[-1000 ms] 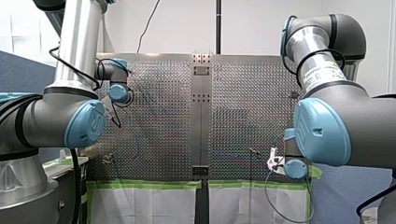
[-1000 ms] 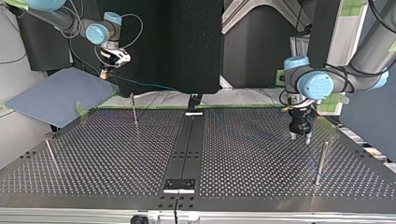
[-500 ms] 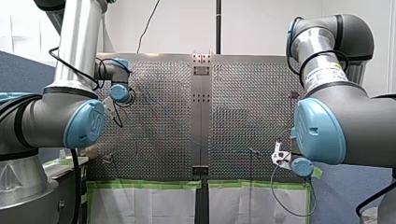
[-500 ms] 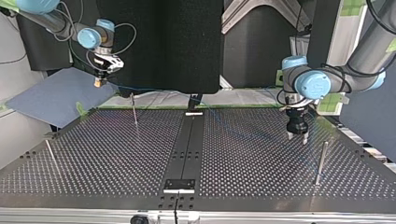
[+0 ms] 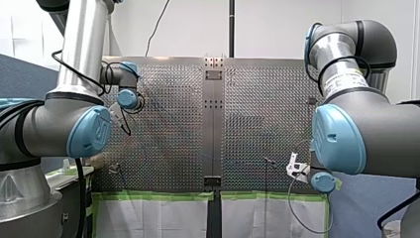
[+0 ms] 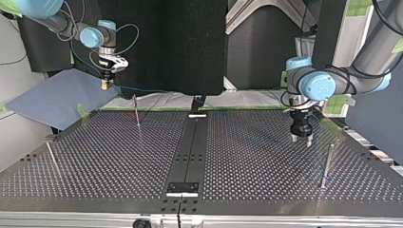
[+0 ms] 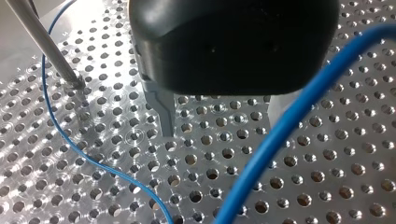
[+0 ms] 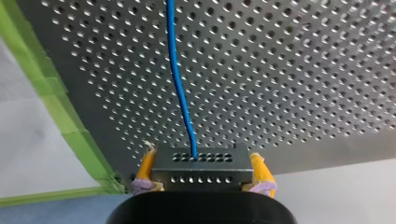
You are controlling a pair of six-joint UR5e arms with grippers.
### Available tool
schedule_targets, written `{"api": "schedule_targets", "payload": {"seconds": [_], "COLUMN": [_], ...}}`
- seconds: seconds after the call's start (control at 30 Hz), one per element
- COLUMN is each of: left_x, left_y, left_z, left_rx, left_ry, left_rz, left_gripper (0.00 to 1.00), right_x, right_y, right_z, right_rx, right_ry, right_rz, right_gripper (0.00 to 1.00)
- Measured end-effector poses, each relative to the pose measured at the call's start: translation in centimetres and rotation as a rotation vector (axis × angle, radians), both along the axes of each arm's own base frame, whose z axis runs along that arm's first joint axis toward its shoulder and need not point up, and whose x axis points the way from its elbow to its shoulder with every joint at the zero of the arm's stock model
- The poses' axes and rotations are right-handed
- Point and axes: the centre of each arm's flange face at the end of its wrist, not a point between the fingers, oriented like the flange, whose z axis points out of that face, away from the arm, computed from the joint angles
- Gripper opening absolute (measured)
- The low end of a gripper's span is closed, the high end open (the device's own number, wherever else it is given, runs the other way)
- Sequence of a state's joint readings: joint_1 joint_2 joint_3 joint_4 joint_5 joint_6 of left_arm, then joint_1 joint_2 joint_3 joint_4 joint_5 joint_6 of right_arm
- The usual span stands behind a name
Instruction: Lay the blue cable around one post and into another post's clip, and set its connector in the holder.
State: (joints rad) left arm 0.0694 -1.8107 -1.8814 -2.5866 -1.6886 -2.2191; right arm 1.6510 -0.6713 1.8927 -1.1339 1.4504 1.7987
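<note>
My right gripper (image 8: 201, 164) clamps the small grey perforated-metal connector (image 8: 200, 179) at the perforated steel table (image 8: 303, 70) edge, thin blue cable (image 8: 180, 88) trailing limp across it: light and floppy, so I'd steer by the rigid connector; my left gripper (image 7: 222, 120) hangs spread, empty.

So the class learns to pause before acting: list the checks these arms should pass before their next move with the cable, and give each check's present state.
1. Right gripper clamped on connector: ok.
2. Blue cable leaves connector straight, unkinked: ok.
3. Left gripper open and empty: ok.
4. Cable looped round post: cannot tell; it curves past the post's foot.
5. Connector set down: not ok; it is in the right gripper.
</note>
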Motion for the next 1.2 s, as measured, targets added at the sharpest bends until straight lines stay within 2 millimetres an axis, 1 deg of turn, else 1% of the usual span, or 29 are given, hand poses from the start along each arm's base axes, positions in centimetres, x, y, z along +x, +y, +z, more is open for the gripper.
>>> {"api": "schedule_targets", "payload": {"seconds": [0.13, 0.37, 0.57, 0.73, 1.0, 1.07, 1.2], "left_x": [0.0, -0.1, -0.8, -2.4, -5.1, -6.0, -7.8], "left_y": [0.0, 0.1, -0.2, 0.0, 1.7, 1.8, 1.5], "left_z": [0.0, 0.3, 0.9, 1.4, 1.9, 1.9, 1.7], "left_rx": [-0.003, -0.022, -0.043, -0.025, -0.028, -0.015, 0.016], "left_ry": [-0.001, -0.007, 0.006, 0.028, 0.016, 0.033, 0.074], "left_rz": [0.0, 0.002, 0.023, 0.061, 0.15, 0.156, 0.149], "left_gripper": [1.0, 1.0, 1.0, 1.0, 1.0, 1.0, 1.0], "right_x": [0.2, 0.8, 1.2, 1.6, 2.4, 2.4, 2.5], "right_y": [0.3, 0.7, 1.0, 1.2, 1.6, 1.6, 1.6], "right_z": [-0.5, -0.7, -0.8, -0.8, -0.8, -0.8, -0.8], "right_rx": [0.016, 0.031, 0.045, 0.053, 0.061, 0.062, 0.067], "right_ry": [0.014, 0.027, 0.023, 0.016, -0.009, -0.014, -0.017], "right_rz": [0.031, 0.091, 0.139, 0.178, 0.239, 0.243, 0.247], "right_gripper": [0.0, 0.0, 0.0, 0.0, 0.0, 0.0, 0.0]}}
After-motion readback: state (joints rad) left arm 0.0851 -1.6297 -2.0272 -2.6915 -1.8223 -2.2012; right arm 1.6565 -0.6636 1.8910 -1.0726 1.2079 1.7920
